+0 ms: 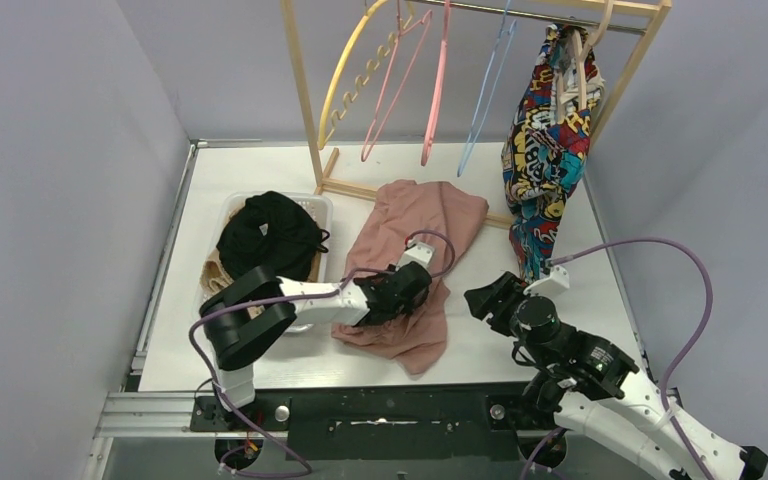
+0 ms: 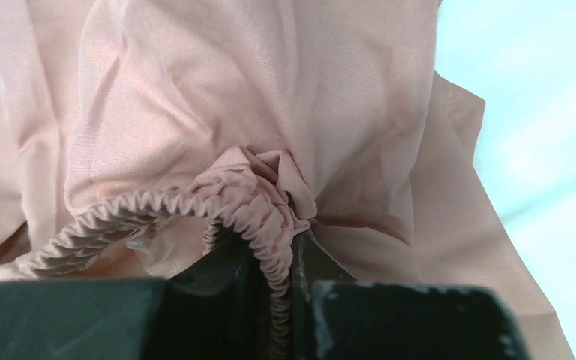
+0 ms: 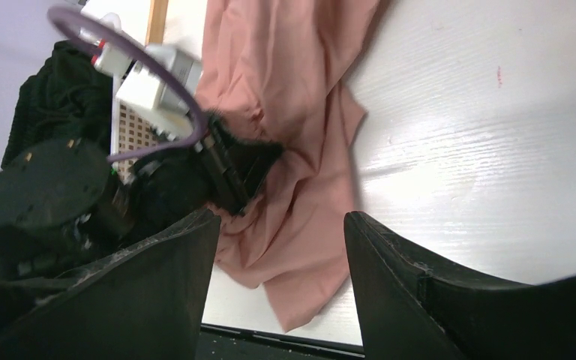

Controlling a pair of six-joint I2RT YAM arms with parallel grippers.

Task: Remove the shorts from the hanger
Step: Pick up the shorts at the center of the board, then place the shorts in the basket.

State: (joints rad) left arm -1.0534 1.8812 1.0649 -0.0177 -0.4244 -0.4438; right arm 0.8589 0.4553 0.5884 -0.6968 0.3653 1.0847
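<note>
The dusty pink shorts (image 1: 415, 235) lie crumpled on the white table, off any hanger. My left gripper (image 1: 418, 284) is shut on their gathered elastic waistband (image 2: 266, 229), which runs between the two jaws in the left wrist view. My right gripper (image 1: 487, 300) is open and empty, just right of the pink shorts (image 3: 300, 150), well above the table. The black shorts (image 1: 265, 235) lie in a white basket (image 1: 322, 205), with beige-tan fabric (image 1: 214, 272) under them. No olive-brown shorts are in view.
A wooden rack (image 1: 305, 110) at the back holds empty yellow (image 1: 345, 75), pink (image 1: 400, 70) and blue hangers (image 1: 490, 80). A colourful patterned garment (image 1: 545, 140) hangs on a hanger at the rack's right end. Grey walls stand on both sides.
</note>
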